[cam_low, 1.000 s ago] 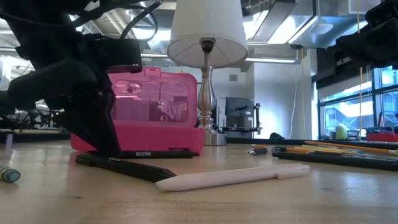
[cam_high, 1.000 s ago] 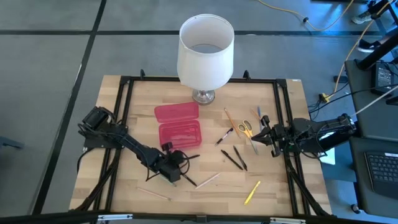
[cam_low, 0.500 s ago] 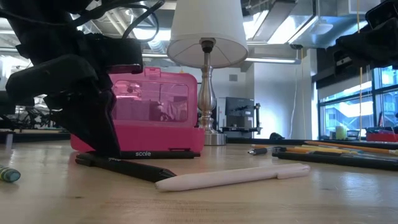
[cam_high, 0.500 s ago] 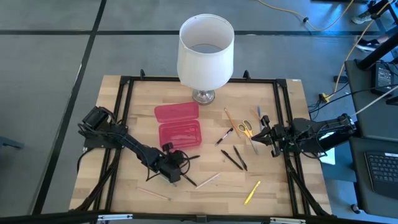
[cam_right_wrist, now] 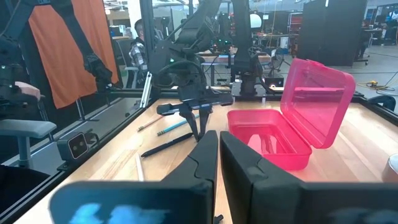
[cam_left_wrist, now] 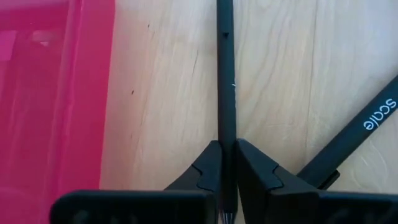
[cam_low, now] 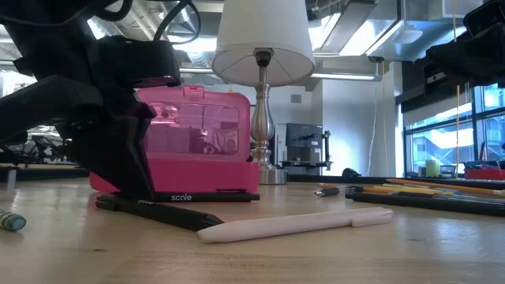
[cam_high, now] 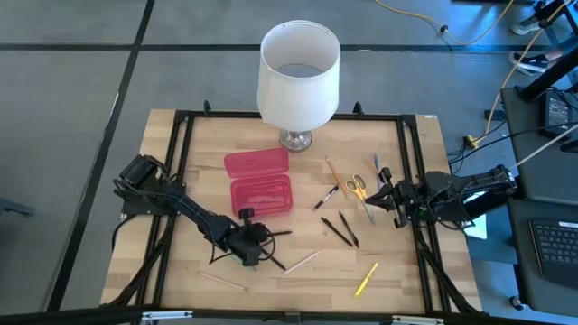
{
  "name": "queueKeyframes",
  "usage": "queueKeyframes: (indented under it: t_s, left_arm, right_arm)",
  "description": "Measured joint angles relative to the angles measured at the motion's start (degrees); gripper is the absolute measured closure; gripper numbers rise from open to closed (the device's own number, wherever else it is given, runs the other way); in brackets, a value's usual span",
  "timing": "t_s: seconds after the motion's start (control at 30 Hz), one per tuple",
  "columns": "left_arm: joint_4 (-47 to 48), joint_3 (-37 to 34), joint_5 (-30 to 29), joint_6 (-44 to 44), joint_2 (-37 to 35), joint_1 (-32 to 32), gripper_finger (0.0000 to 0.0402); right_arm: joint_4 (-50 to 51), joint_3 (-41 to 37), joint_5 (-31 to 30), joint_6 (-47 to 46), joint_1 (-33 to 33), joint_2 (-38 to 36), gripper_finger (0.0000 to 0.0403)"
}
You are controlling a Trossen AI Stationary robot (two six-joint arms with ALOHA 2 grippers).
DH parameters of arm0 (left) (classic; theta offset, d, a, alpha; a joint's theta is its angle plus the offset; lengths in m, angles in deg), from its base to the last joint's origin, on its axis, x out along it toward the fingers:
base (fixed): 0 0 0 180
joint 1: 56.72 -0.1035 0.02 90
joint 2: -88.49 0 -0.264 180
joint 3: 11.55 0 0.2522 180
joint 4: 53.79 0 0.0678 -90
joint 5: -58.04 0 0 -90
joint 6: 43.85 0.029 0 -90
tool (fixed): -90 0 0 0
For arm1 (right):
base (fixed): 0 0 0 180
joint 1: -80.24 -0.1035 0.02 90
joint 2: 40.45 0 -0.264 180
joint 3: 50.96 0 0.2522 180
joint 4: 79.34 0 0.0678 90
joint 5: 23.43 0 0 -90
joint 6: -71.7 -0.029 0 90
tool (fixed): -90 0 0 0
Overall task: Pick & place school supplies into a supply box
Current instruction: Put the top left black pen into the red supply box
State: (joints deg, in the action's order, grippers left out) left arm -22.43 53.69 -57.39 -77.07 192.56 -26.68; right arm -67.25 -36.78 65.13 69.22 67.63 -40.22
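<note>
pens and pencils lie scattered on the pale wooden table (cam_high: pixel 181 181), mostly to the right of the translucent pink plastic supply box (cam_high: pixel 262 196), whose hinged lid (cam_high: pixel 256 163) stands open toward the white-shaded lamp (cam_high: pixel 299 77). the left gripper (cam_high: pixel 256 236) sits low at the table just in front of the box, its fingers (cam_left_wrist: pixel 205 171) clenched on a thin matte black pen (cam_left_wrist: pixel 225 93). in the left wrist view that pen's long axis runs straight out ahead of the fingers, alongside the box's near wall without touching it. a second black pen printed "scale" (cam_low: pixel 158 211) lies slanted across it near the fingertips. a pale white pen (cam_low: pixel 296 224) rests on the wood just beside these. the right gripper (cam_high: pixel 375 196) waits near the yellow-handled scissors (cam_high: pixel 357 186), fingers (cam_right_wrist: pixel 205 155) pressed nearly together and holding nothing.
</note>
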Motion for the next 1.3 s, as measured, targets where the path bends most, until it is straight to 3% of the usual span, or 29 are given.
queueKeyframes:
  t_s: [0.27,0.47,0.67,0.83,0.97,1.3]
  left_arm:
    - [-0.06,-0.04,0.53,0.21,-1.65,-0.08,0.0376]
    - [1.14,-0.21,2.76,3.00,-8.75,-0.21,0.0377]
    - [4.15,-0.09,-1.99,7.69,-17.10,-0.64,0.0377]
    - [14.13,-0.09,-8.11,6.53,-21.28,-3.00,0.0377]
    - [19.63,-0.30,-7.12,6.59,-21.39,-6.87,0.0377]
    - [18.15,-1.55,-2.17,7.24,-15.46,-14.81,0.0376]
  right_arm:
    - [0.00,0.00,0.00,-0.02,0.00,0.00,0.0379]
    - [0.00,0.00,0.00,-0.02,0.01,0.00,0.0379]
    - [-0.07,0.00,0.00,-0.02,0.01,0.02,0.0379]
    - [-0.09,0.00,0.00,-0.02,0.01,0.00,0.0379]
    - [-0.07,0.00,0.00,0.04,0.01,0.02,0.0379]
    - [-0.09,0.00,-0.39,0.02,0.01,0.02,0.0379]
